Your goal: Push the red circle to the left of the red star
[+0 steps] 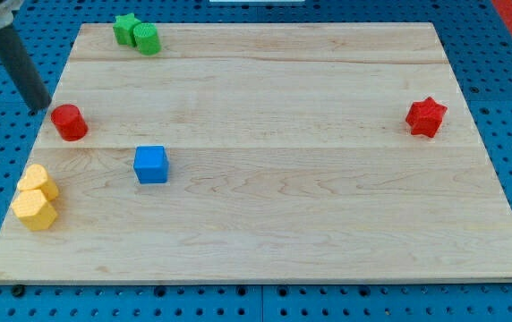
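The red circle (69,122) lies near the board's left edge. The red star (426,116) lies far off at the view's right. My tip (40,107) is at the end of the dark rod, just left of and slightly above the red circle, at the board's left edge, close to touching it.
A blue cube (151,165) sits right of and below the red circle. Two yellow blocks (36,199) sit at the lower left. A green star (126,29) and a green block (147,38) touch at the upper left. The wooden board (274,233) rests on a blue pegboard.
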You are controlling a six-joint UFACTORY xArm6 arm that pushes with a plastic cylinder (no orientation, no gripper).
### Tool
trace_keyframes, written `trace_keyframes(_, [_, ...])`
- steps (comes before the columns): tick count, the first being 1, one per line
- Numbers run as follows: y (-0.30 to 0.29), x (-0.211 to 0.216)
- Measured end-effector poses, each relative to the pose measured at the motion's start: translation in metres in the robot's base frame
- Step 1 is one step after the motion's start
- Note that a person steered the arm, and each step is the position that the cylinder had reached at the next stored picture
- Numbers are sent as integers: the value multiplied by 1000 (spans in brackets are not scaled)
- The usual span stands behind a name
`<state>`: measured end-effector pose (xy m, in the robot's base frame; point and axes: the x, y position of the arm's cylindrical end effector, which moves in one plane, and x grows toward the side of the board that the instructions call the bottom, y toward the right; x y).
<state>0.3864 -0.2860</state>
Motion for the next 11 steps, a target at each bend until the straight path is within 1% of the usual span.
trace_keyframes(1, [40,55])
trace_keyframes(2, [58,58])
trace_keyframes(3, [106,49])
trace_keyframes(4, [199,34])
trace_keyframes(5, [289,34])
trace_keyframes(6, [352,45])
trace_keyframes(7, [364,72])
trace_keyframes(8, [382,82])
trace_keyframes(9, [420,60])
trace_keyframes(10, [436,44])
trace_keyframes(11, [406,56])
